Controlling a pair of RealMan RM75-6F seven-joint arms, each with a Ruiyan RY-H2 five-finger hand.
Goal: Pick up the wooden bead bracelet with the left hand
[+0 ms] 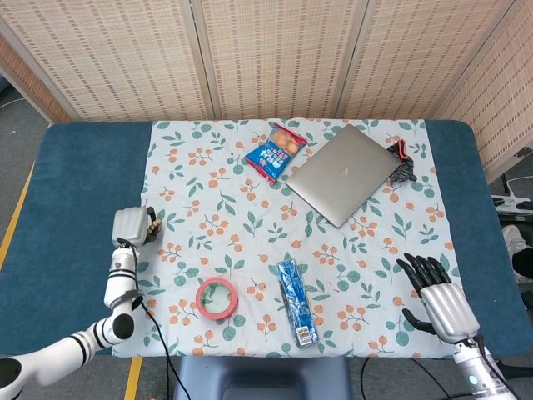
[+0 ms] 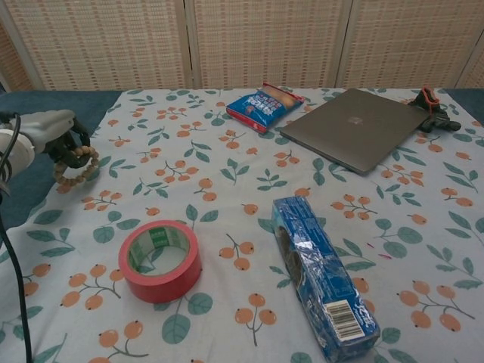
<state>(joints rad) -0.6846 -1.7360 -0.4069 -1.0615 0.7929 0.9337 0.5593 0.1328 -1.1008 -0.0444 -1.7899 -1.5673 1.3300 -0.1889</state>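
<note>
Blue packet [image 2: 324, 287]: a barcode label sits at its near end, digits too small to read; other print on the wrapper is illegible.
Snack bag [image 2: 264, 103]: blue with printed pictures, wording too blurred to read.
Laptop [image 2: 357, 127]: a small pale logo mark is centred on the closed lid, shape not resolvable.
Red tape roll [image 2: 159, 259]: green printing lines the inner core, letters not legible.

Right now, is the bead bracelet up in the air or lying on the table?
Up in the air. The left hand holds the wooden bead bracelet, which dangles below its fingers.
</note>
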